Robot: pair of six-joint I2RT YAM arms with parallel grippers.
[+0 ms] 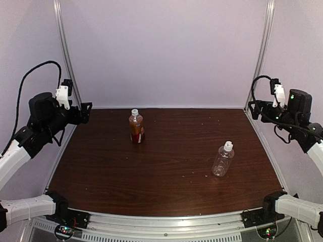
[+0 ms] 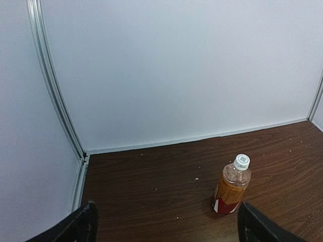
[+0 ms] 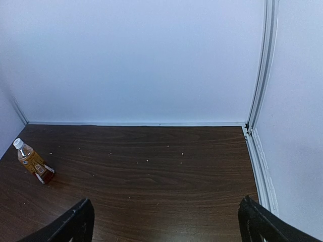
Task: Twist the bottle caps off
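Dark wood table (image 1: 166, 174): task looks unstarted. Left gripper (image 1: 86, 112) hangs at 10 o'clock, jaws wide apart, empty. Right gripper (image 1: 254, 109) at 2 o'clock, same. Amber bottle (image 1: 136, 130) stands at 11 o'clock, clear bottle (image 1: 222, 162) at 4 o'clock, well apart. Amber bottle's cap (image 1: 134, 112) and clear bottle's cap (image 1: 228, 145) both on. Step: approach. Next, probably: one gripper clamps a bottle body, the other pinches its cap, centred, and twists.
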